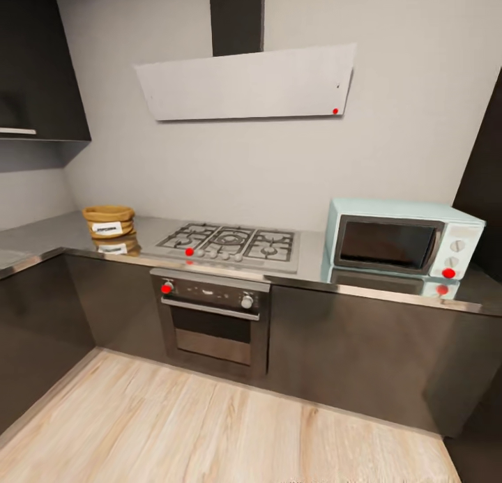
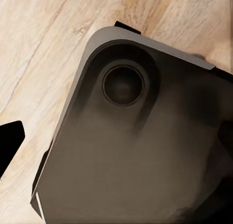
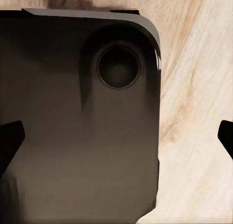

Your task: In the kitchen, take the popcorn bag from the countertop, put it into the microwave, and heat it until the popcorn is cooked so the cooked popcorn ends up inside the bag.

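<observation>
The popcorn bag [image 1: 108, 221], a squat tan sack with a white label, stands on the grey countertop [image 1: 311, 254] at the left, beside the hob. At the right end sits the mint-blue microwave [image 1: 404, 241], its dark glass door closed. No popcorn can be made out. In the left wrist view my left gripper [image 2: 116, 141] hangs over my dark base, one black fingertip [image 2: 9, 141] at the frame's edge. In the right wrist view my right gripper [image 3: 116, 139] is open, its fingertips [image 3: 9, 141] wide apart with nothing between them.
A gas hob [image 1: 226, 244] lies between bag and microwave, above a built-in oven [image 1: 213, 316]. A grey hood [image 1: 244, 82] hangs over it. Dark cabinets run below the counter and along the left wall. Wood floor [image 1: 209, 434] stretches before the counter. My dark base [image 3: 73, 136] is under both wrists.
</observation>
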Robot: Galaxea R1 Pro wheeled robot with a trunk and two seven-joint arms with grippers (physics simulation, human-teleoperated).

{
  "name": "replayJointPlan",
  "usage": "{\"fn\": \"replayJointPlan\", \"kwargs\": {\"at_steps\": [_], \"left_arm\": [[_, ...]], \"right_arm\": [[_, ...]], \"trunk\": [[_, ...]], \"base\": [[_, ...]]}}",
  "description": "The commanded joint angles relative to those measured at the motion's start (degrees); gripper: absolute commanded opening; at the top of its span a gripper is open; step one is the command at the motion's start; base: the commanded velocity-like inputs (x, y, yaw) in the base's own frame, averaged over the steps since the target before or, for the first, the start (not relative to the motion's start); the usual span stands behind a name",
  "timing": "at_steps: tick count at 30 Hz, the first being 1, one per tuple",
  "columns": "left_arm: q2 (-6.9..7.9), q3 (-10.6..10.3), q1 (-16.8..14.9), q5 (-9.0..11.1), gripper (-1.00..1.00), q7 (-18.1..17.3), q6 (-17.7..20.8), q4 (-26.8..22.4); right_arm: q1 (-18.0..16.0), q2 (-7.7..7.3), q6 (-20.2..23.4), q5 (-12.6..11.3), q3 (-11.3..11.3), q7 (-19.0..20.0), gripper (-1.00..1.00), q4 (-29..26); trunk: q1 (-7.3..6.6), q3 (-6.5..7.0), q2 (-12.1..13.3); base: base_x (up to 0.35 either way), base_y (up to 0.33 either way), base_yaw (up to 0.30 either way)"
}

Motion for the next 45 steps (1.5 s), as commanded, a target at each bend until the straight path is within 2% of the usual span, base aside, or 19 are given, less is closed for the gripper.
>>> {"fn": "replayJointPlan", "kwargs": {"at_steps": [1, 45], "left_arm": [[-0.01, 0.13, 0.02, 0.11, 1.0, 0.03, -0.04, -0.07], [-0.09, 0.2, 0.02, 0.08, 1.0, 0.16, -0.19, -0.16]], "right_arm": [[-0.01, 0.01, -0.18, -0.07, -0.03, -0.01, 1.0, 0.0], [-0.01, -0.04, -0.18, 0.11, 0.06, -0.01, 1.0, 0.0]], "trunk": [[0.0, -0.04, -0.02], [0.0, -0.04, -0.02]], "base": [[0.0, 0.0, -0.294], [0.001, 0.0, -0.294]]}}
